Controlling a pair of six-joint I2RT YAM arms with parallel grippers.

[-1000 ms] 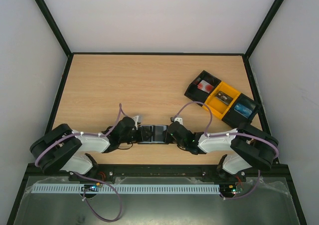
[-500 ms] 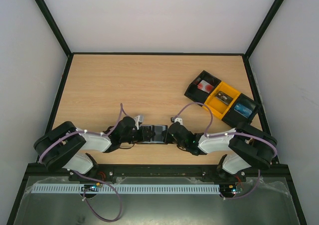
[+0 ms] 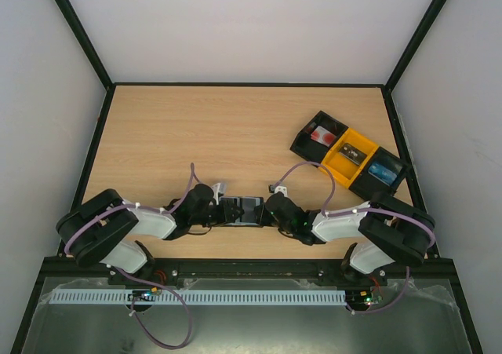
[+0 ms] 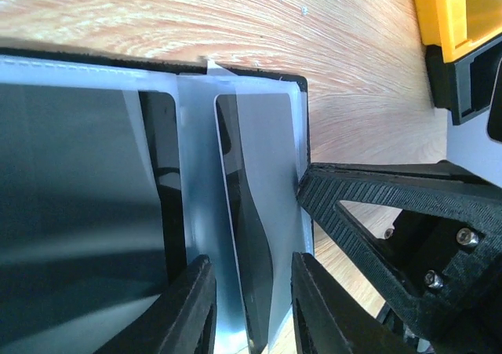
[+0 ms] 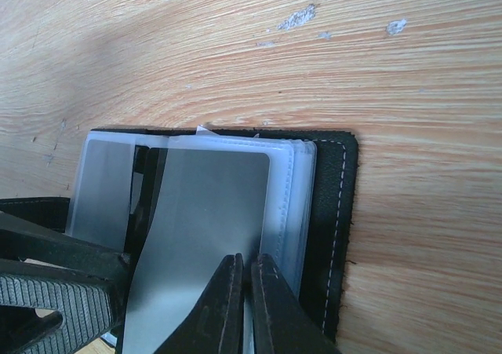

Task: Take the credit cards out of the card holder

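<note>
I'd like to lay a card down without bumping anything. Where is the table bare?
The table is bare wood across its whole far and left stretch, bordered by the back edge, the left edge and the tray at right. The near middle is crowded: the left pincer and right pincer meet at the card holder.

Left end effector (image 4: 251, 307) parted, right end effector (image 5: 245, 291) pinched (tips facing).

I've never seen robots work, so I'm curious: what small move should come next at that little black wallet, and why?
Probably the left gripper should pinch the pale card lying between its fingers and slide it out. That card is not yet out of the card holder, and the shut right gripper rests on the holder, seemingly steadying it.
</note>
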